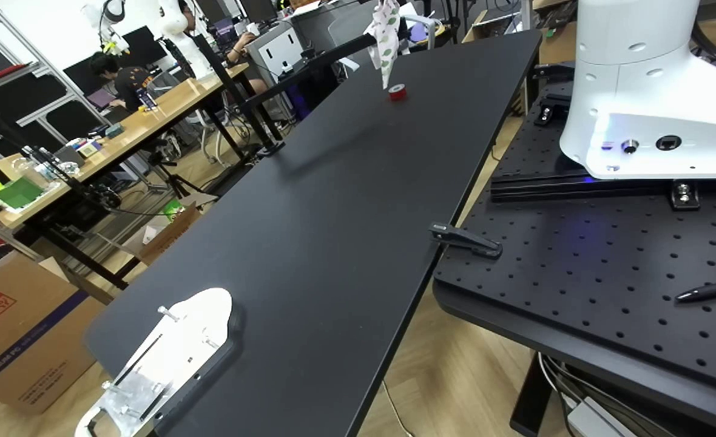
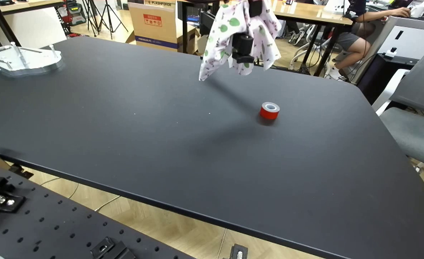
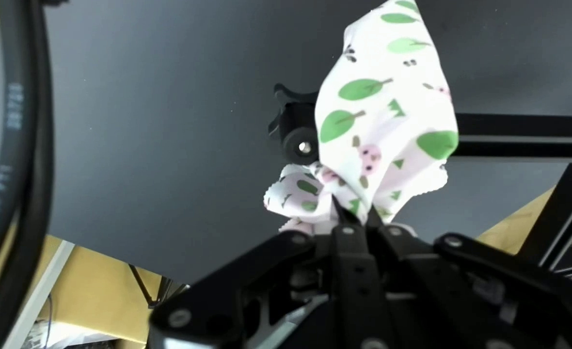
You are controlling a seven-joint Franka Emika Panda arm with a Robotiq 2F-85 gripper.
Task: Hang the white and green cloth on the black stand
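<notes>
The white cloth with green leaf prints hangs at the end of the black stand's arm in both exterior views, as the cloth [image 1: 385,36] and the cloth [image 2: 217,41] show. The black stand [image 1: 346,52] is fixed at the table edge; its arm reaches over the table. The arm's knobbed end [image 2: 243,43] pokes out between folds of cloth that hang on both sides. In the wrist view the cloth [image 3: 383,111] lies across the stand's arm [image 3: 518,127], hiding part of it. My gripper [image 3: 356,213] is shut on a bunched part of the cloth. The gripper is mostly out of the exterior views.
A red tape roll [image 1: 397,92] stands on the black table [image 1: 334,212] near the cloth; the roll [image 2: 269,110] shows again. A white and clear plate with pegs [image 1: 170,352] lies at the table's far end. A grey chair [image 2: 416,104] stands beside the table.
</notes>
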